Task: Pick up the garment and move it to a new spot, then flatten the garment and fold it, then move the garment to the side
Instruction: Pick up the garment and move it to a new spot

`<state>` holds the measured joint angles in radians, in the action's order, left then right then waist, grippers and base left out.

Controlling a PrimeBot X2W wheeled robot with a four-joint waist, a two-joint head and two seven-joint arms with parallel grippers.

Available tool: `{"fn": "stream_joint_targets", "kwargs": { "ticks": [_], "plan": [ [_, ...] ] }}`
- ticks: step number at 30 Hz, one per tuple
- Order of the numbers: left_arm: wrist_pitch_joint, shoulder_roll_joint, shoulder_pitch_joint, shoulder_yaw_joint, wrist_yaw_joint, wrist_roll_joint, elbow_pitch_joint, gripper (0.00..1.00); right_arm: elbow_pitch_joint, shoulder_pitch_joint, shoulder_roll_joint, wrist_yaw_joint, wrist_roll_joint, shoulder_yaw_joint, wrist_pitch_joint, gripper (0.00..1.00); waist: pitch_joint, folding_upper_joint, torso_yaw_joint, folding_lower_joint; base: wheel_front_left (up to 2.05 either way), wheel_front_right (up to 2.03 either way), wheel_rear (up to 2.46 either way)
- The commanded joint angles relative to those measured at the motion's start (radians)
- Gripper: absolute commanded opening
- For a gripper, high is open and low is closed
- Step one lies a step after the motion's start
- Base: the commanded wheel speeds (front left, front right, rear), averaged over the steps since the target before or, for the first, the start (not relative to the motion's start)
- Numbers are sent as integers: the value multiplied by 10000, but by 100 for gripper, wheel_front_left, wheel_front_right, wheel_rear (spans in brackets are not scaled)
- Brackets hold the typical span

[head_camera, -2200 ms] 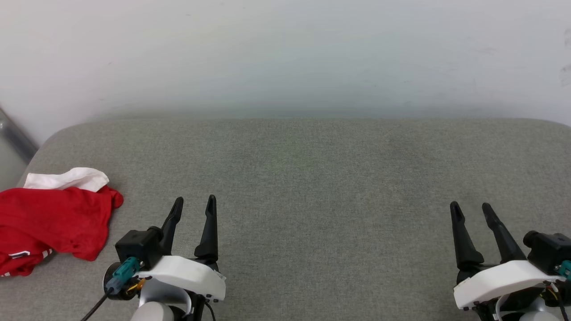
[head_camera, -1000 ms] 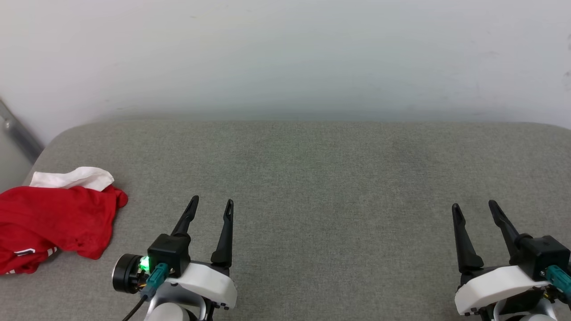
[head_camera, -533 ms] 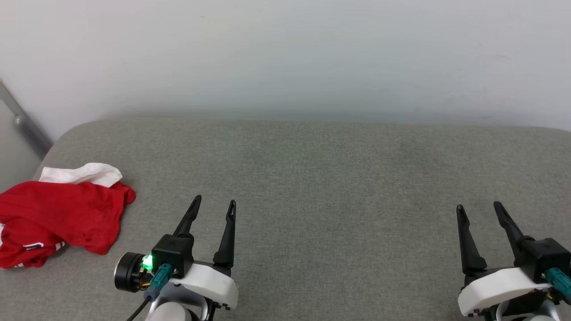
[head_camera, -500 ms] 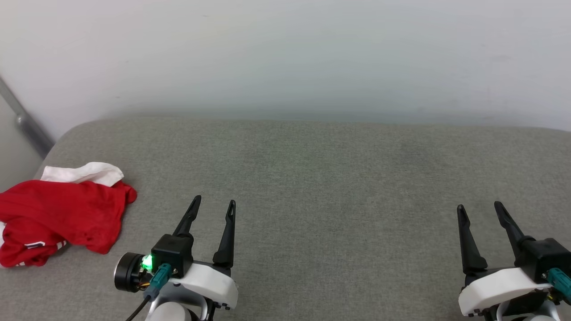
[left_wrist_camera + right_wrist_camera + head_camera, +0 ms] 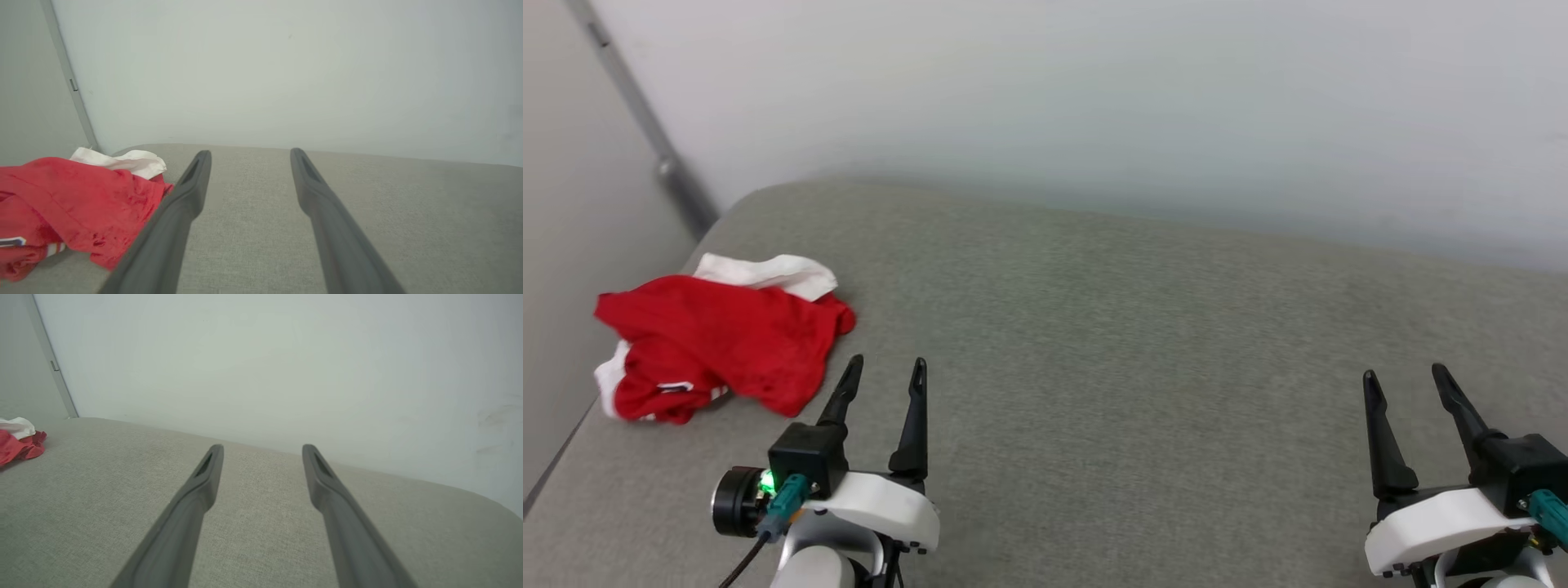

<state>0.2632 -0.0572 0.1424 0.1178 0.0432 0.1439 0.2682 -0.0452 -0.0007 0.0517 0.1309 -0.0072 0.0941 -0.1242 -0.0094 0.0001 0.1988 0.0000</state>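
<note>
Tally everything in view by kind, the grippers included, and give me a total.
Garments: 1, the red and white garment, crumpled at the left end of the surface.
Grippers: 2, the left gripper and the right gripper, both open and empty.
Surfaces: 1, the grey padded surface.
Total: 4

A T-shirt [image 5: 719,343] lies heaped on the left end of an upholstered bench [image 5: 1135,327], close to its left edge and nearer the back than the front. The wall [image 5: 1094,98] runs behind the bench along its whole back edge; a rail [image 5: 645,122] climbs the wall behind the T-shirt. The left gripper [image 5: 886,363] sits over the bench's near side, just right of the T-shirt and apart from it, while the right gripper [image 5: 1405,371] sits well off to the right.
</note>
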Motion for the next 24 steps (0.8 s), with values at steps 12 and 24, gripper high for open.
{"fn": "stream_joint_targets", "kwargs": {
  "ticks": [12,24],
  "plan": [
    [24,-9,-13,-1098,-79,257,38,100,320,-215,-14,-3,126,-333,35,100,292,-1,2317,0,0,0,0],
    [24,50,-95,-1691,-33,327,81,100,603,-519,-12,-3,-5,-613,181,100,574,-1,3213,0,0,0,0]
  ]
}}
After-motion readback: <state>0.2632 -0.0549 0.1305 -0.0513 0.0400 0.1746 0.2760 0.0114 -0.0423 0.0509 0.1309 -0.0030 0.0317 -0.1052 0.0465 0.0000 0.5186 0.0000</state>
